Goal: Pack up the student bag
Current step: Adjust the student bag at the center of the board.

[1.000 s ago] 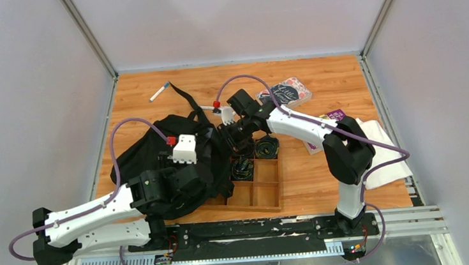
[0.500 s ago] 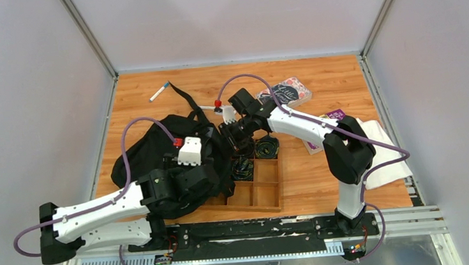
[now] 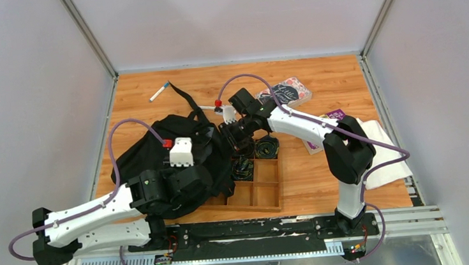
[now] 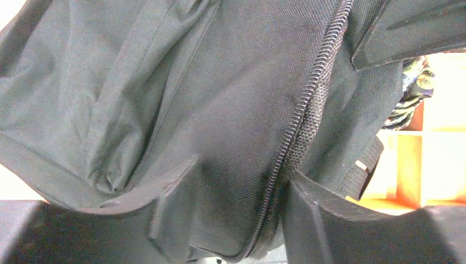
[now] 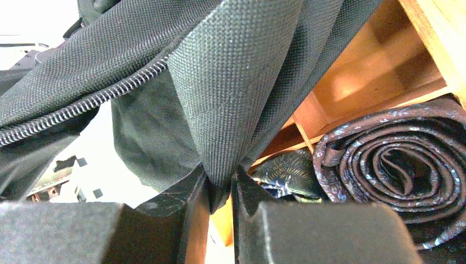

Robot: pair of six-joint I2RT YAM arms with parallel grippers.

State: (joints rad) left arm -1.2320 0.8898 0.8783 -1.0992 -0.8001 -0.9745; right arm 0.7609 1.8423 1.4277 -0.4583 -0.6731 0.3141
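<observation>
Counted on the table: one backpack [image 3: 150, 149], one wooden tray [image 3: 268, 193] with three rolled ties [image 3: 266, 147] in its far compartments, two books [image 3: 283, 93], two pens [image 3: 159, 91], one white cloth [image 3: 384, 148]. Backpack slumped left of centre with its right side draped over the tray's left edge: all black, floppy, coarsely woven, zipper open, one long strap trailing toward the far edge. Pinched tight on a fold by the right gripper [image 5: 220, 192]; straddled at the zipper by the spread fingers of the left gripper [image 4: 239, 212], not yet clamped.

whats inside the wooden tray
In the tray, two dark rolled ties and a leaf-patterned tie fill far compartments. The near compartments look bare. The bag drapes over its left edge, hiding that part.
</observation>
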